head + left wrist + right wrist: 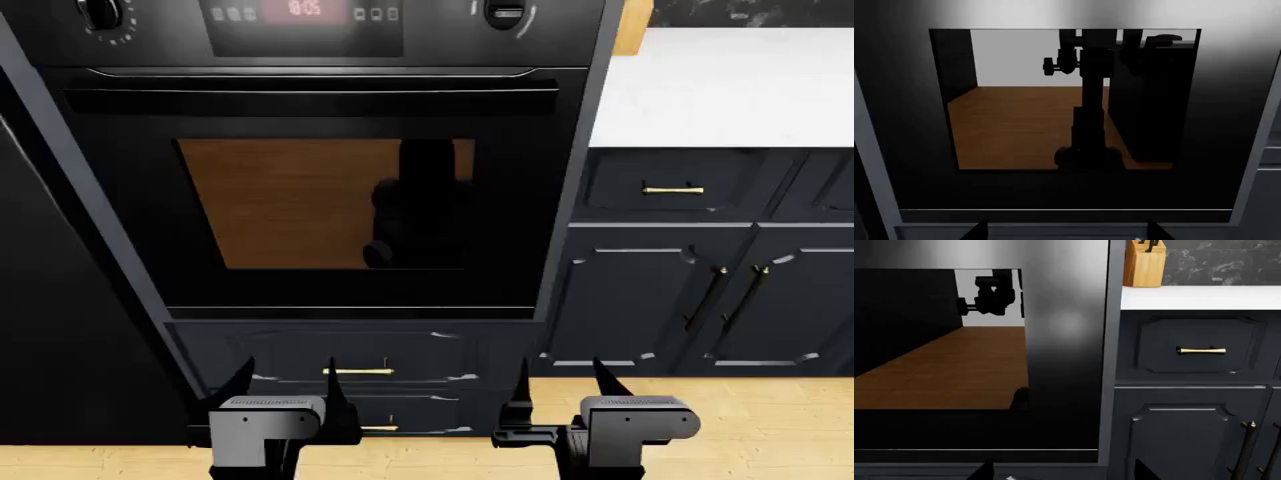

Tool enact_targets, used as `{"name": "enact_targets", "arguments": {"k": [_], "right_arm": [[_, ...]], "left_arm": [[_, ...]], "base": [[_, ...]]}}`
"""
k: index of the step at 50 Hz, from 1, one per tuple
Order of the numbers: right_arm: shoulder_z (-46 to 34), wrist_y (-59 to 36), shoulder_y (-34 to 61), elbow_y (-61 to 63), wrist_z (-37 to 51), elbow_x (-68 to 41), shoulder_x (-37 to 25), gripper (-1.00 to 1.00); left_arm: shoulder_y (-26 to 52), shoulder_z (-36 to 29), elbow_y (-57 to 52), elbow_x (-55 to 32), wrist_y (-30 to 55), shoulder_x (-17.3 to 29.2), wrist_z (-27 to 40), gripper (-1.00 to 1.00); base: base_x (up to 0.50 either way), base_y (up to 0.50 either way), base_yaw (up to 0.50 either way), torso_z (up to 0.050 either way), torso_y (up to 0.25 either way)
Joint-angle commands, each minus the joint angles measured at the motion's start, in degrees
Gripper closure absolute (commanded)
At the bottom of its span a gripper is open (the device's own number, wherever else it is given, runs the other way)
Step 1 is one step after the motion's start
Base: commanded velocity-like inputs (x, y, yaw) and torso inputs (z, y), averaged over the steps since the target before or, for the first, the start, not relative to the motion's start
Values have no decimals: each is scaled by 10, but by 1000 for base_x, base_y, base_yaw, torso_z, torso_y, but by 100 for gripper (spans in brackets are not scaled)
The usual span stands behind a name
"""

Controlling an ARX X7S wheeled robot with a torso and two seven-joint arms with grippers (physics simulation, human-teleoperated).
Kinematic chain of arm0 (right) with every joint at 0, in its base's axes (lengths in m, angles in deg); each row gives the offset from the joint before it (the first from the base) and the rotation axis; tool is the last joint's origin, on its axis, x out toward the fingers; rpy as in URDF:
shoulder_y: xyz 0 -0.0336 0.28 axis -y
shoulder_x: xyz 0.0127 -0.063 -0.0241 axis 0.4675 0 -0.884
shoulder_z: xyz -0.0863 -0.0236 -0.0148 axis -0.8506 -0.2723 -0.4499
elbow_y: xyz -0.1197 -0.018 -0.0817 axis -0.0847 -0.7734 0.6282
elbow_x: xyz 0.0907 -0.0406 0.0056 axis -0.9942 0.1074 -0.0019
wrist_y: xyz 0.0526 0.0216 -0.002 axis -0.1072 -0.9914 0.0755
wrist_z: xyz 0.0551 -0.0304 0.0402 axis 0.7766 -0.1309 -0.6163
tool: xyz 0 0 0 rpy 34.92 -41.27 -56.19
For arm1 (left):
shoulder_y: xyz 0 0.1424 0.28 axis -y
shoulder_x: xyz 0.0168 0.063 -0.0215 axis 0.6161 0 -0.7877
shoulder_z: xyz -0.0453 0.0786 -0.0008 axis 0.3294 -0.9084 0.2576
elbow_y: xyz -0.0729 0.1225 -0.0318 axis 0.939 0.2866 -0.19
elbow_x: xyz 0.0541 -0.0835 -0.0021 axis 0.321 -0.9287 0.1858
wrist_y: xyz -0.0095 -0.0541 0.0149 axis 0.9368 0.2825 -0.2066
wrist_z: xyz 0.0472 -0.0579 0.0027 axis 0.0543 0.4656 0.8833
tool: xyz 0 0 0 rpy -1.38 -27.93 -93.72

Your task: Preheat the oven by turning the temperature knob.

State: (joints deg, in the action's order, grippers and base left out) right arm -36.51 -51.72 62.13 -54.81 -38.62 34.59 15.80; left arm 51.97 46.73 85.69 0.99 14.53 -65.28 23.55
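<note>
The glossy black oven (pixel 120 200) fills the upper left of the head view. Its dark glass window (pixel 267 200) reflects a wooden floor and the robot. A long bar handle (pixel 314 98) runs above the window. Higher up is a red clock display (pixel 304 10) between a left knob (pixel 104 12) and a right knob (pixel 505 12), both cut by the frame edge. My left gripper (pixel 287 385) and right gripper (pixel 561 385) hang low, well below the knobs, both open and empty. The left wrist view faces the oven window (pixel 1021 125) past the open left gripper (pixel 1066 232). The right gripper (pixel 1064 472) is open near the oven's right edge (pixel 1067 365).
Dark navy drawers with a gold handle (pixel 358 371) sit under the oven. To the right stand navy cabinets (pixel 694 290) beneath a white countertop (pixel 727 90), with a drawer handle (pixel 1201 350) and a wooden knife block (pixel 1145 267). A dark panel (pixel 54 330) borders the oven's left.
</note>
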Motion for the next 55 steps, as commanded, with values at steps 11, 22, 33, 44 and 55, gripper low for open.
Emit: {"name": "enact_targets", "arguments": {"k": [11,22,33,44,55], "right_arm": [[-40,37,13,-14,121,85,-27,-100],[-64,-20,-25,195,154,189,-39,-100],[-70,-79,-38,351,145,210,-39,-100],[-71,-175,58,424,112,226,-41,-100],[-70,-238,109,467,84,216,-48,-100]], "left_arm": [[25,-27,50,-9,-19,27,34,-100],[1,-27,-120,-24,3,40,58,-100],[17,-21,-291,-35,63,58,76,-100],[92,-44,-333,10,139,62,107,-100],[125,-35,-381,-24,175,73,103,-100]], "base": [[0,0,0,0,0],[0,0,0,0,0],[0,0,0,0,0],[0,0,0,0,0],[0,0,0,0,0]]}}
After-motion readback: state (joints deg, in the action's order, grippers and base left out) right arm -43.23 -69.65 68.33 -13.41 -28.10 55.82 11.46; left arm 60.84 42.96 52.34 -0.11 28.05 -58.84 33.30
